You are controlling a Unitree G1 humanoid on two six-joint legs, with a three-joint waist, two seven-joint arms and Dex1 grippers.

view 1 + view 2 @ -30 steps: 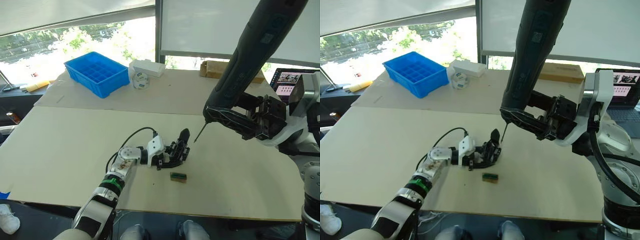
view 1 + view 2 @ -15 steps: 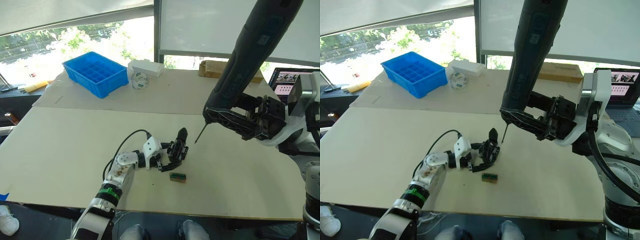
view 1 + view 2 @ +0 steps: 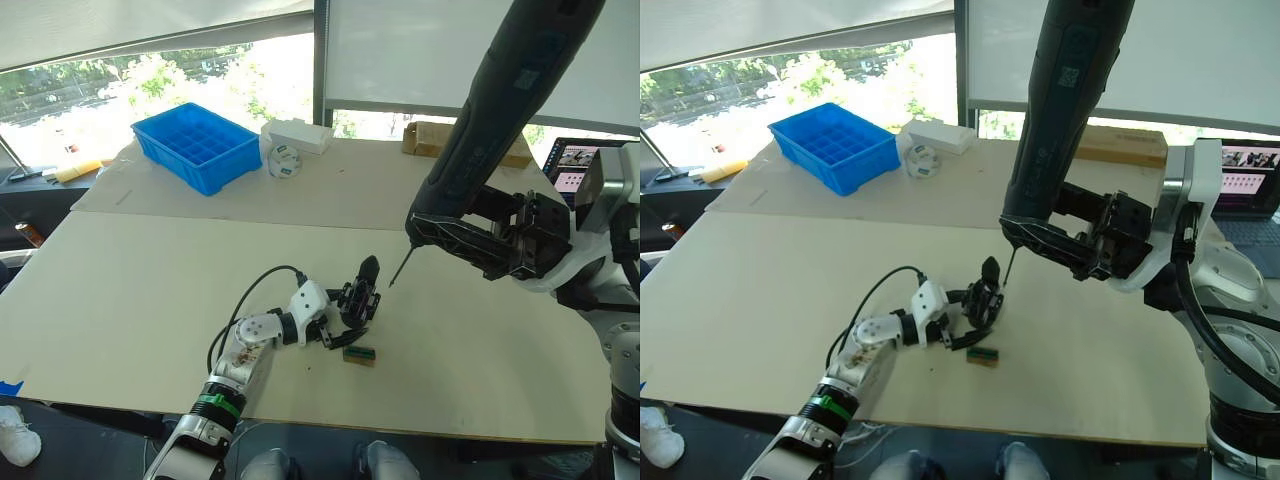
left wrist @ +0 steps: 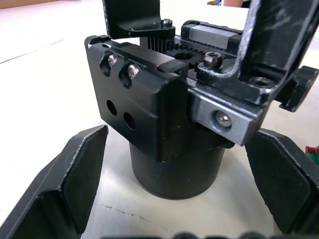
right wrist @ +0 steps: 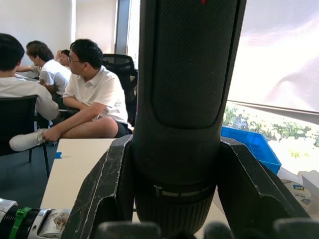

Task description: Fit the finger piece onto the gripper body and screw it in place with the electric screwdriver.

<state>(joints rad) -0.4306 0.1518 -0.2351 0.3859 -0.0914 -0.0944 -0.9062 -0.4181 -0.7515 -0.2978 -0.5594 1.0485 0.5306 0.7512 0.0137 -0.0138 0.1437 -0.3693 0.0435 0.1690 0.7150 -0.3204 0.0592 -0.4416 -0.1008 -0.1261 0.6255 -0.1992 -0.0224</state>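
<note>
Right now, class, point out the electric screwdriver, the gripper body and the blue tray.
electric screwdriver (image 3: 500,110), left eye view, on its black barrel.
gripper body (image 4: 149,99), left wrist view, on its block face.
blue tray (image 3: 195,146), left eye view, on its compartment grid.

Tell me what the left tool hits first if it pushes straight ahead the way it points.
Most likely the gripper body: it stands on the table directly ahead, between the left tool's open fingers, which do not visibly touch it. Depth to it is hard to judge.

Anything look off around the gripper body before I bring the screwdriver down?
Nothing stands out. The gripper body stands on the table, the open left end effector straddling it. The screwdriver, clamped in the right end effector, hangs with its bit above and beside the body. A small green block lies close by.
</note>
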